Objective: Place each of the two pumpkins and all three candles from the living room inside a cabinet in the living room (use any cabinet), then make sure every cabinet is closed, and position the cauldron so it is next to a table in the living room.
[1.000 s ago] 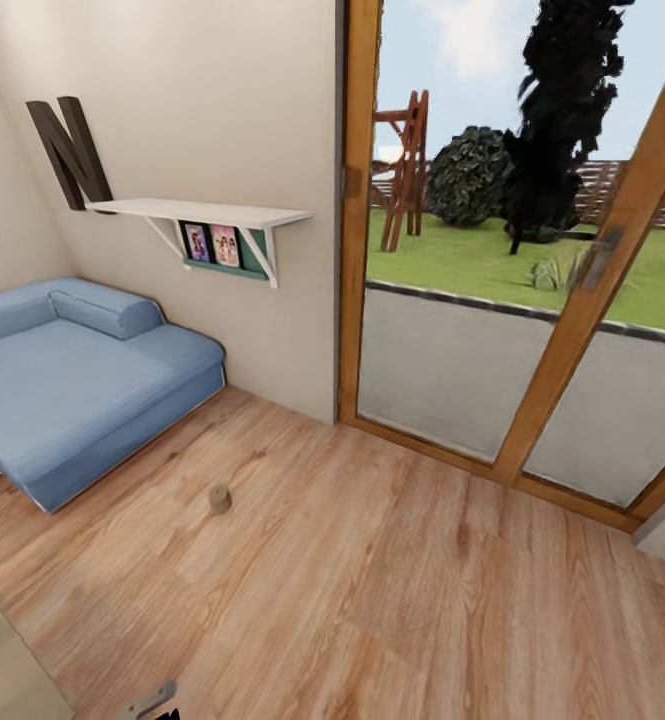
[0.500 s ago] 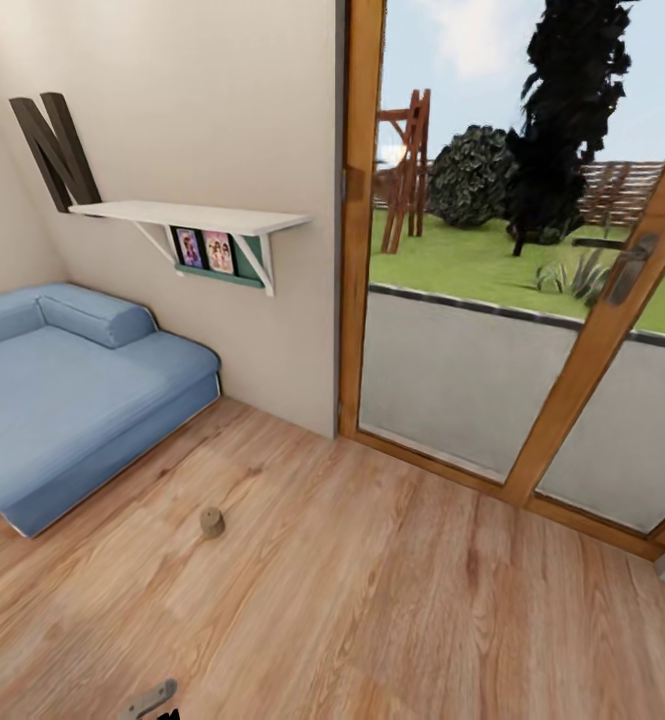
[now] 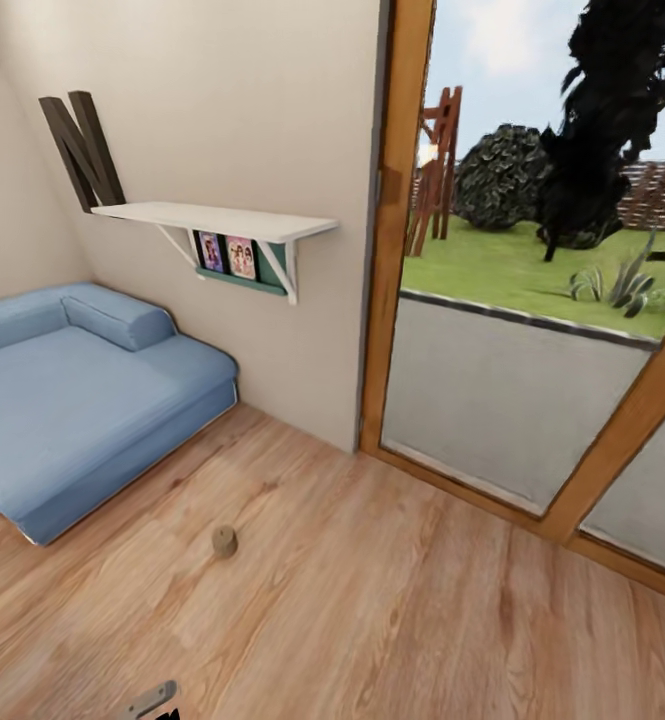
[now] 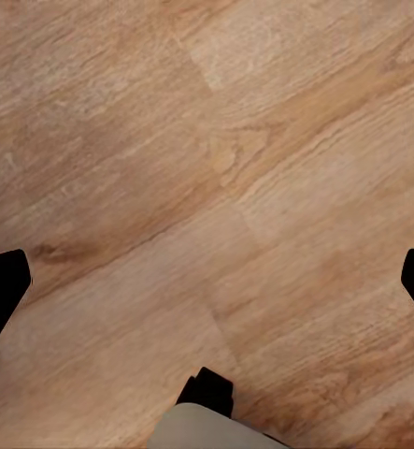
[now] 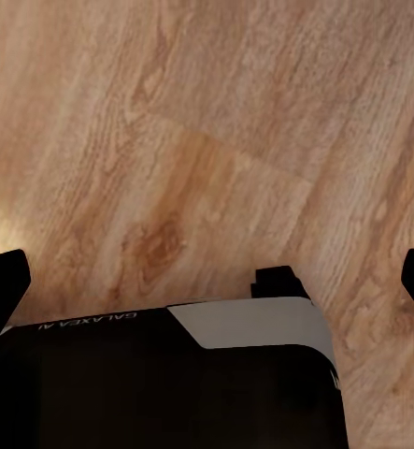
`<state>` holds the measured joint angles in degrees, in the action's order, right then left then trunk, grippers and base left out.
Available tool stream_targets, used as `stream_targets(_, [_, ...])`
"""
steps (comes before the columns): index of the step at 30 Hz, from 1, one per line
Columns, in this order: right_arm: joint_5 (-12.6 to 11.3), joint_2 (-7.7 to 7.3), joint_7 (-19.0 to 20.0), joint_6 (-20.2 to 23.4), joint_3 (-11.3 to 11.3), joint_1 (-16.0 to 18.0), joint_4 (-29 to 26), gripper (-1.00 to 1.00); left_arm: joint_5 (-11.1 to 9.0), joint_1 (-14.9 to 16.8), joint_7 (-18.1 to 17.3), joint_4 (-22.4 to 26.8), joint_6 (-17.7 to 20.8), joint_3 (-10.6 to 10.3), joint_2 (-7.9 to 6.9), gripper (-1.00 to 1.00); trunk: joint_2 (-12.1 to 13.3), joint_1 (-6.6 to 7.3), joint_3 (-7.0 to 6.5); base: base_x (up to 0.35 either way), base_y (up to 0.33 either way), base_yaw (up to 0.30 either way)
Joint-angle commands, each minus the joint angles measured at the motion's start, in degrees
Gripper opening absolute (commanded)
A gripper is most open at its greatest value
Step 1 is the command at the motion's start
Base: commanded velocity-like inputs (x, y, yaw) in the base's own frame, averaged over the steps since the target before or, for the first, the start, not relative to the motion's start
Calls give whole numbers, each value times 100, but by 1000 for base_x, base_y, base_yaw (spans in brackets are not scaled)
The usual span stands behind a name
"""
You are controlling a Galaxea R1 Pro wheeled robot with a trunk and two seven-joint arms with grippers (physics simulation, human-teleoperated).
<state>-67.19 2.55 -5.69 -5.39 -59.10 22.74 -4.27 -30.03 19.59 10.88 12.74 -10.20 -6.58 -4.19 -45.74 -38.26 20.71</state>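
Observation:
A small stubby tan-grey candle (image 3: 224,541) stands alone on the wooden floor (image 3: 392,620), a short way in front of the blue sofa's corner. Both wrist views look straight down at bare floorboards. My left gripper (image 4: 207,281) is open: its black fingertips (image 4: 3,281) sit at the two sides of that view with only floor between them. My right gripper (image 5: 207,281) is open as well, its fingertips (image 5: 5,281) wide apart above the floor and part of my own dark base (image 5: 169,383). The pumpkins, cabinet, cauldron and table are out of view.
A blue sofa (image 3: 62,400) fills the left side against the wall. Above it hang a white shelf (image 3: 217,220) with photos and a dark letter N (image 3: 82,150). A wood-framed glass door (image 3: 397,250) to the garden takes up the right.
The whole head view has shifted as the camera moved: sofa, shelf and door frame sit further right than half a second ago, and the candle lower. Nothing in the room has moved.

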Motion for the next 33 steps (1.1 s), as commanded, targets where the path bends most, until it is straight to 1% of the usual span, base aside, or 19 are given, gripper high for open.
stream_targets(1, [-49,0,-28,-15,-49,2,-5,100,-38,3,29,0,-16,-51,-3,100,-4,-4,6,318,137,270])
stream_targets(15, [-48,0,-28,-15,-51,0,-4,100,-38,3,29,0,-17,-46,-3,100,-4,-4,6,308,157,285])
stream_targets(21, [-53,-7,-22,-15,-49,2,-8,100,-38,1,29,0,-17,-48,-3,100,-4,-4,6,320,41,278])
stream_targets(25, [-52,-2,-22,-15,-49,2,-5,100,-38,2,29,0,-17,-47,-3,100,-4,-4,6,327,3,83])
stream_targets(33, [-54,0,-23,-15,-49,1,-9,100,-38,2,29,0,-17,-47,-3,100,-4,-4,6,328,0,8])
